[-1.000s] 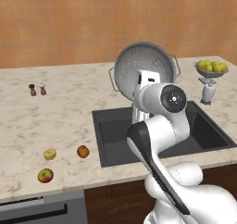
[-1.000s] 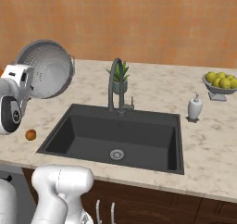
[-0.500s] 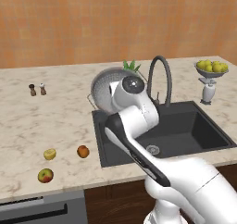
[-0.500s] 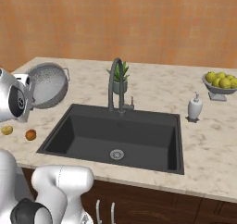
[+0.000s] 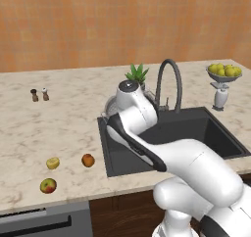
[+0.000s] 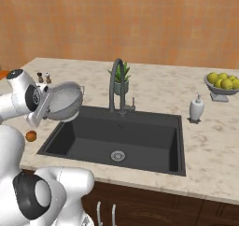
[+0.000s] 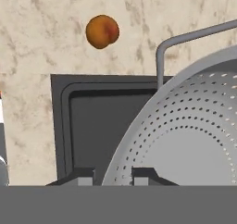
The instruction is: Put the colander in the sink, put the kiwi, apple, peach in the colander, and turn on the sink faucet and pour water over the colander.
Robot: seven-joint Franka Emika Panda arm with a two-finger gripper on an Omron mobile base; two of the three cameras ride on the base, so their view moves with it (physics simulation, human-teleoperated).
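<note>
Now colander (image 6: 63, 101) tilted, base facing sink (image 6: 121, 138) (rim gripped by jaws).

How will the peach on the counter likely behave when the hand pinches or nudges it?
The peach looks round and smooth, so it would probably roll on the flat counter if nudged. It is small, likely light. Its curved skin may slip between narrow fingers.

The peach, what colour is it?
Orange with a reddish blush; the peach shows best in the hand view.
</note>
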